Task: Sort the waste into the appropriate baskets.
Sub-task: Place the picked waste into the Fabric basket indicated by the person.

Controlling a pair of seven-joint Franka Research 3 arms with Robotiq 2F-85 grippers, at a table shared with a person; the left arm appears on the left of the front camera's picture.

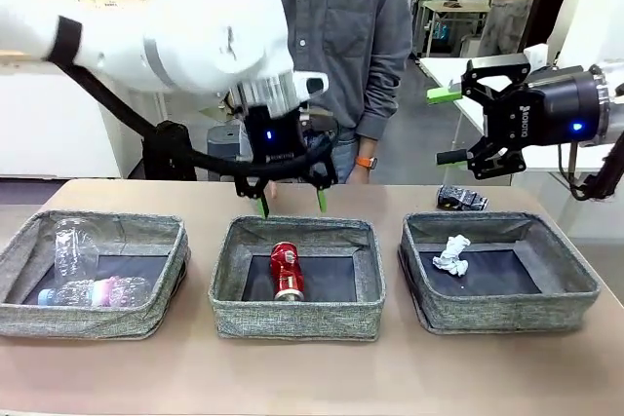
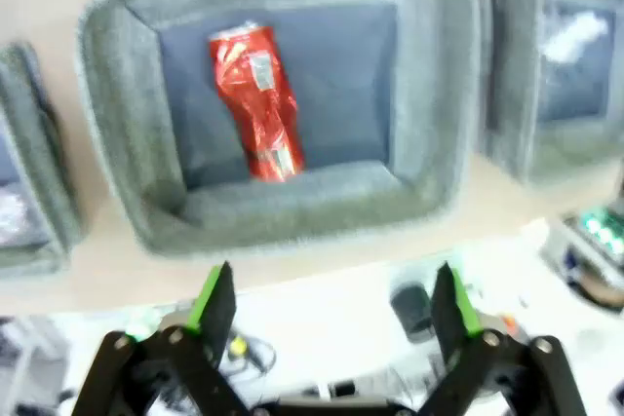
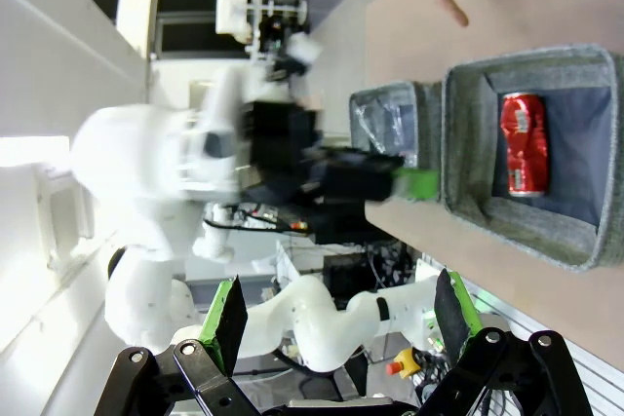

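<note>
My left hand [image 1: 292, 200] hangs open and empty high above the near rim of the middle basket [image 1: 297, 321], where the crushed red soda can [image 1: 285, 271] lies on the dark bottom. My right hand [image 1: 450, 125] is raised at the right, fingers spread, holding nothing. The left basket [image 1: 93, 317] contains two clear plastic bottles [image 1: 83, 265]; the right basket [image 1: 507, 307] contains the white paper wad [image 1: 452, 256]. The crushed dark can [image 1: 461, 200] rests on the desk [image 1: 312, 377] behind the right basket.

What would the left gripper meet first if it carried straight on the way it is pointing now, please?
Probably the near rim of the middle basket: the open left gripper points down high above it, with the red can lying farther in. Depth is hard to judge, so it might land on the table in front.
</note>
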